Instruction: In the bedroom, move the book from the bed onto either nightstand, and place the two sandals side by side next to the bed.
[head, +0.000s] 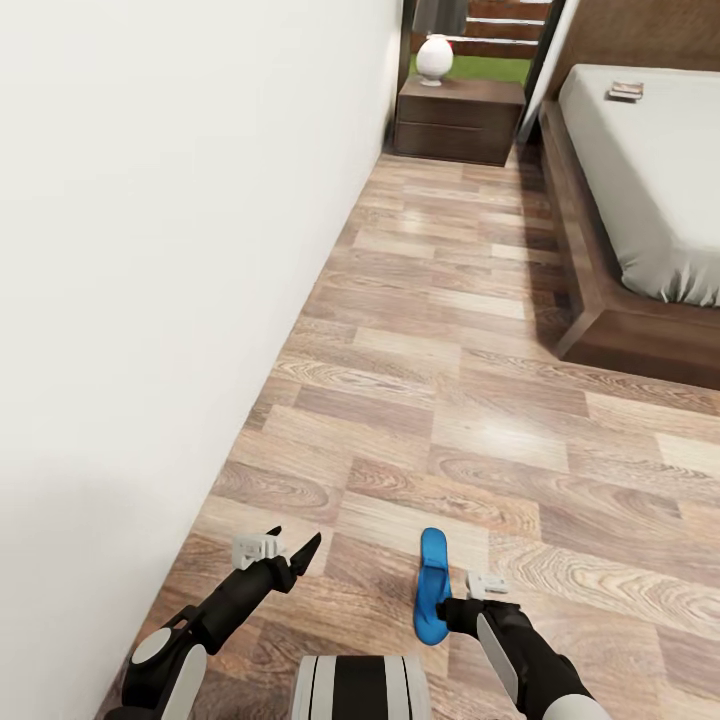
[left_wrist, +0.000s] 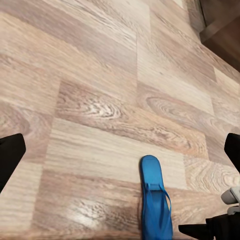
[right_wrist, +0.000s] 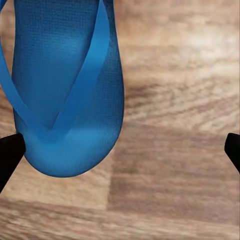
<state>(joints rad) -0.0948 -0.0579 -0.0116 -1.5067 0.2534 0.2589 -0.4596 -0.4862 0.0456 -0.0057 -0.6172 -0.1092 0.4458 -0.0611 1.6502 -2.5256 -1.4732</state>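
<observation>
Near: blue sandal (head: 432, 588) on the wood-plank floor (head: 470, 400), just beside the right gripper (head: 455, 608), jaws spread; left gripper (head: 295, 560) likewise spread, empty. Far: nightstand (head: 459, 120) with white-based lamp (head: 434, 58); book (head: 626, 92) on the bed (head: 650, 170)

No text, label, brand, number or sign can be read in any of the views. The book (head: 626, 91) lying on the bed (head: 650, 170) is too small and blurred in the head view for any lettering on its cover to be made out, and the blue sandal (right_wrist: 65, 85) carries a plain surface with no visible marking.
</observation>
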